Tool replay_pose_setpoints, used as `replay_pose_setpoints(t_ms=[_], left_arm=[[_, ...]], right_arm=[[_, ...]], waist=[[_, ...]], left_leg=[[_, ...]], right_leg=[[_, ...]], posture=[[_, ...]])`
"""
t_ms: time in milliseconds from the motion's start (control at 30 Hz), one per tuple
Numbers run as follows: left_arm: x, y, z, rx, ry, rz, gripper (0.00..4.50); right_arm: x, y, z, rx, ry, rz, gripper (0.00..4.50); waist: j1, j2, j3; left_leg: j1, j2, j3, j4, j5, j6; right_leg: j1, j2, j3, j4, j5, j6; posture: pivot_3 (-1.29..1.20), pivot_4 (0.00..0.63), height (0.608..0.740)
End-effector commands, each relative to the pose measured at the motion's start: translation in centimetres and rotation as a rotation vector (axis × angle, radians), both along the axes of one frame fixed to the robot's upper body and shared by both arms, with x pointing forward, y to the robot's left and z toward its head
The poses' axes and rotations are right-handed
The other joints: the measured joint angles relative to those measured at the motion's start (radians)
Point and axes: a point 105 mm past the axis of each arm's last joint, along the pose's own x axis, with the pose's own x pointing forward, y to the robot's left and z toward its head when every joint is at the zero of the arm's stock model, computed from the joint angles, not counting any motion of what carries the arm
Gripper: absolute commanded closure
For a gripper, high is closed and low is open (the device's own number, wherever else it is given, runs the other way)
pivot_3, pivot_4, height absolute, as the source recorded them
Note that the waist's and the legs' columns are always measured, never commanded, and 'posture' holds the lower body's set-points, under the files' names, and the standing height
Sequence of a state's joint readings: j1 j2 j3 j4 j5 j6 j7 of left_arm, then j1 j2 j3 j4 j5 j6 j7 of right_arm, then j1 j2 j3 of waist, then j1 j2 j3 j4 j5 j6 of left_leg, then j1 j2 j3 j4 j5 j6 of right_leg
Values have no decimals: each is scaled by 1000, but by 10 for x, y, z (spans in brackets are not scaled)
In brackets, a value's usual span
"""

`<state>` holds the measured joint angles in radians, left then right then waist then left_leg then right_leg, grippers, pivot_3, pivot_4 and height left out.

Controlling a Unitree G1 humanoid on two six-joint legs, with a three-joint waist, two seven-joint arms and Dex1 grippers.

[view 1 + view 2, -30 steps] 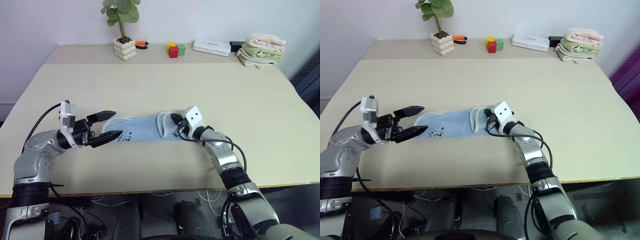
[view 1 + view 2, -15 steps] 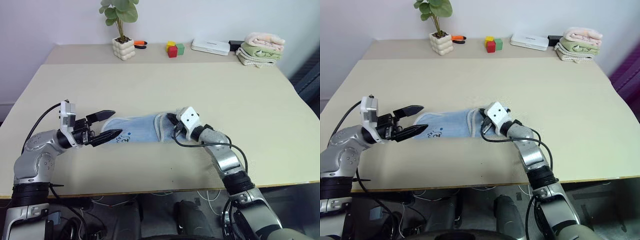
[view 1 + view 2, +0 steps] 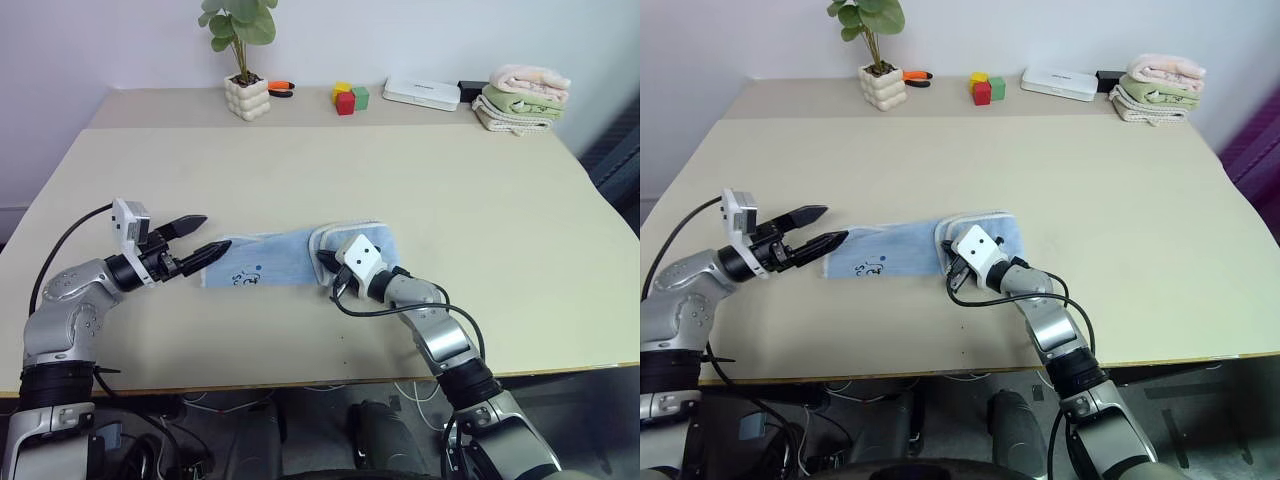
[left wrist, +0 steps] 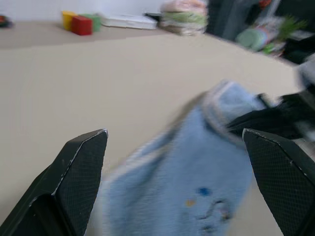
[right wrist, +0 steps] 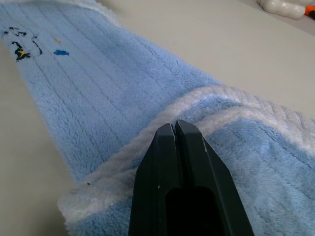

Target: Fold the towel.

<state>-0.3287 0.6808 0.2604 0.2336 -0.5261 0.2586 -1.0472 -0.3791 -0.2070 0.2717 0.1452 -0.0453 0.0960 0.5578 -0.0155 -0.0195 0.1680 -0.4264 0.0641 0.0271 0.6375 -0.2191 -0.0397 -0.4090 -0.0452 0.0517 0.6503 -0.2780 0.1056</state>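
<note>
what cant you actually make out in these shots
- Right wrist view: the right claw is shut over the towel hem; whether cloth is pinched is hidden.
- Left wrist view: the towel's printed mark is blurred.
- Eye views: the mark is too small to read.
</note>
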Motion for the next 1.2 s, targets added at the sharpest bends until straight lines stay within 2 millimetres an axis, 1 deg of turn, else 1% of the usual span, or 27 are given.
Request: replay_pose_setpoints(t_ms=[33,100,200,300,467,600,700,767,833,900,933,1000,1100,1200], left_arm=[[18,30,-1,105,9,178,0],[24,38,-13,120,90,248,0],[24,32,-21,37,179,239,0],[22,25,-24,-50,243,225,0],[15,13,-13,-241,340,140,0],[12,5,-16,-200,383,112,0],[13,-4,-14,-207,387,80,0],[15,-7,-19,-175,396,77,0],[18,-10,-21,-194,408,79,0],[19,-13,-24,-196,417,73,520],[20,-14,-27,-179,416,78,874],[21,-16,-27,-173,415,79,1776],[23,-17,-23,-188,402,80,1776],[24,-15,-24,-182,403,85,1776]], right_arm=[[3,5,19,25,-59,10,4451],[1,7,19,25,-61,14,4451],[0,8,19,25,-64,17,4451],[-1,9,19,25,-66,16,4451],[-2,11,19,31,-67,12,4451],[-2,14,19,37,-68,12,4451],[-2,15,19,39,-70,10,4451],[-1,15,20,44,-71,3,4451],[-1,14,20,40,-74,-1,4451],[-1,13,20,40,-76,-5,4500],[-1,12,20,40,-75,-9,4500],[-1,11,20,43,-75,-15,4500],[-1,10,19,42,-72,-19,4500],[-1,11,19,43,-72,-22,4500]], waist=[[1,0,0],[1,0,0],[0,0,0],[0,0,0],[-3,0,0],[-4,0,0],[-3,0,0],[-1,0,0],[0,0,0],[-1,0,0],[-2,0,0],[-3,0,0],[-3,0,0],[-2,0,0]], left_leg=[[0,0,0,0,0,0],[0,0,0,0,0,0],[0,0,0,-1,0,0],[0,0,0,-2,0,0],[0,0,0,-2,0,0],[0,0,0,-3,0,0],[0,0,0,-3,1,-1],[0,0,0,-3,1,-1],[0,0,0,-3,1,-1],[0,0,0,-3,1,-2],[0,0,0,-3,1,-2],[0,0,0,-4,1,-2],[0,0,0,-4,1,-2],[0,0,0,-4,1,-2]], right_leg=[[0,0,0,0,0,0],[0,0,0,0,0,0],[0,0,0,0,1,3],[-1,0,0,0,2,3],[-1,0,0,0,2,3],[-1,0,0,0,2,3],[-1,0,0,0,2,3],[-1,0,0,0,2,3],[-1,0,0,0,2,3],[-1,0,0,0,2,3],[-1,0,0,0,2,3],[-1,0,0,0,2,3],[-1,0,0,0,2,3],[-1,0,0,0,2,3]], posture=[[0,150,740],[0,150,740],[0,150,740],[0,150,740],[0,150,740],[0,150,740],[0,150,740],[0,150,740],[0,150,740],[0,150,740],[0,150,740],[0,150,740],[0,150,740],[0,150,740]])
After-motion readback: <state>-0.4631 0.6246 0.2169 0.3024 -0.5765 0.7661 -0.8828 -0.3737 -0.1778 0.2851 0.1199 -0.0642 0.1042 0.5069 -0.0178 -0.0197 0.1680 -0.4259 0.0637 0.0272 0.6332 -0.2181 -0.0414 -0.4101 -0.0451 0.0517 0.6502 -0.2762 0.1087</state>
